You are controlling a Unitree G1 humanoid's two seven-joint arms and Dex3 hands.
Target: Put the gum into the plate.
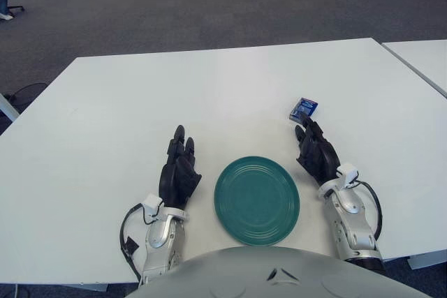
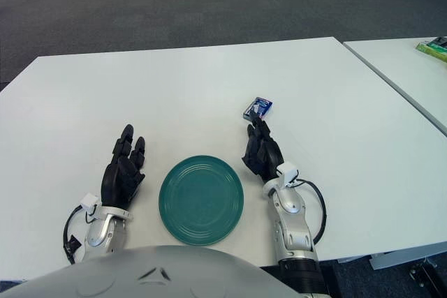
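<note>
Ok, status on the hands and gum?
Both hands open: right hand just short of small blue gum pack, left hand beside round green plate. Path unobstructed.

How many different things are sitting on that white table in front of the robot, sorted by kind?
Round teal plates: 1
Small blue gum packs: 1
Black three-finger robot hands: 2, the left hand left of the plate, the right hand just short of the gum, both open and holding nothing
Total: 4
</note>
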